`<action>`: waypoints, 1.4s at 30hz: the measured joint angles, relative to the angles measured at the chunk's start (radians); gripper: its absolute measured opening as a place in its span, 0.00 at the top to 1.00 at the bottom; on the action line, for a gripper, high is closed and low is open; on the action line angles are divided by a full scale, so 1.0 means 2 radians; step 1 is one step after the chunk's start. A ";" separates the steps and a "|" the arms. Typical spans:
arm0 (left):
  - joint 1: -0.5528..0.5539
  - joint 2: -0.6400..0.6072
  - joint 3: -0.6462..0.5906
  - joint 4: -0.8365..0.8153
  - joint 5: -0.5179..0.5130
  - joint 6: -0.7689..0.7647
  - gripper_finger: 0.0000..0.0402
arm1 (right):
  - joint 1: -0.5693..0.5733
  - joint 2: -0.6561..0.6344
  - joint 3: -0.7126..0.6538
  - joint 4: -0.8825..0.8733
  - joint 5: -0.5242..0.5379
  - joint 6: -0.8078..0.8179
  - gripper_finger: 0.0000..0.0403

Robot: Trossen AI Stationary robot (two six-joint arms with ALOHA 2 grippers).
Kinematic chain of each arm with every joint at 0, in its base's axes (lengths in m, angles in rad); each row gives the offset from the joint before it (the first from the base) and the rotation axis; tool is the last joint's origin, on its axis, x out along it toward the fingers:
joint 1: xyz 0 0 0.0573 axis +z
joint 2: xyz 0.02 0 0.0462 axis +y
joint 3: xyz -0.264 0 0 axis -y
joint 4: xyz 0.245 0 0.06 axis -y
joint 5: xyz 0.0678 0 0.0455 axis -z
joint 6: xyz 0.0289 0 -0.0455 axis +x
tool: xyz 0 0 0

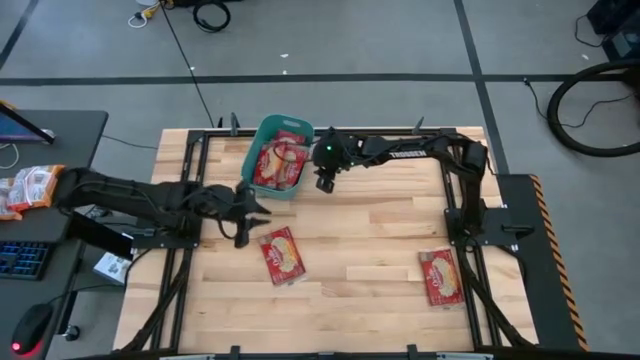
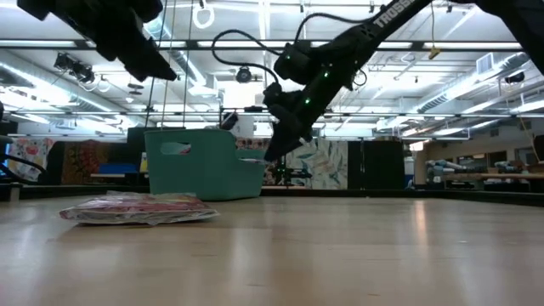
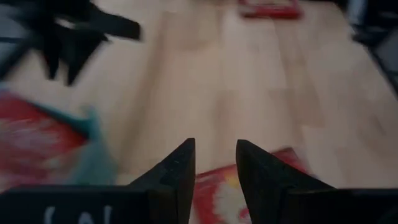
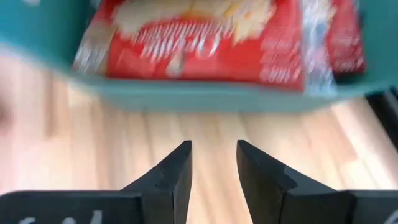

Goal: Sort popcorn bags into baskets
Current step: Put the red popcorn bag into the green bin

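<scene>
A teal basket [image 1: 280, 157] stands at the table's far edge and holds several red popcorn bags [image 4: 205, 37]. One more red bag [image 1: 282, 255] lies flat on the table in front of the basket, and another [image 1: 441, 276] lies flat near the right edge. My left gripper [image 1: 252, 222] is open and hovers between the basket and the nearer bag; the left wrist view shows that bag [image 3: 217, 190] under the fingers. My right gripper [image 1: 325, 183] is open and empty. It hangs above the table just right of the basket [image 2: 200, 163], and the right wrist view faces the basket's rim [image 4: 186, 93].
Bare wood lies between the two loose bags and along the near edge. A black frame rail runs round the table. On a desk left of the table lie orange-and-white packets [image 1: 30, 188], a keyboard and a mouse.
</scene>
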 joint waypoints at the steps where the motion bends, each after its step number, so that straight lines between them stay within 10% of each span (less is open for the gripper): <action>1: -0.005 0.011 0.000 0.004 0.008 0.000 0.70 | 0.006 -0.004 0.000 -0.017 0.008 -0.004 0.68; 18: -0.103 0.175 0.000 0.005 -0.008 0.018 0.69 | 0.088 -0.101 -0.023 -0.095 0.114 -0.030 0.68; 31: -0.162 0.261 0.000 0.004 -0.043 0.094 0.44 | 0.113 -0.156 -0.104 -0.071 0.131 0.001 0.68; 42: -0.164 0.320 0.002 0.031 -0.061 0.207 0.51 | 0.136 -0.156 -0.131 -0.058 0.131 0.025 0.68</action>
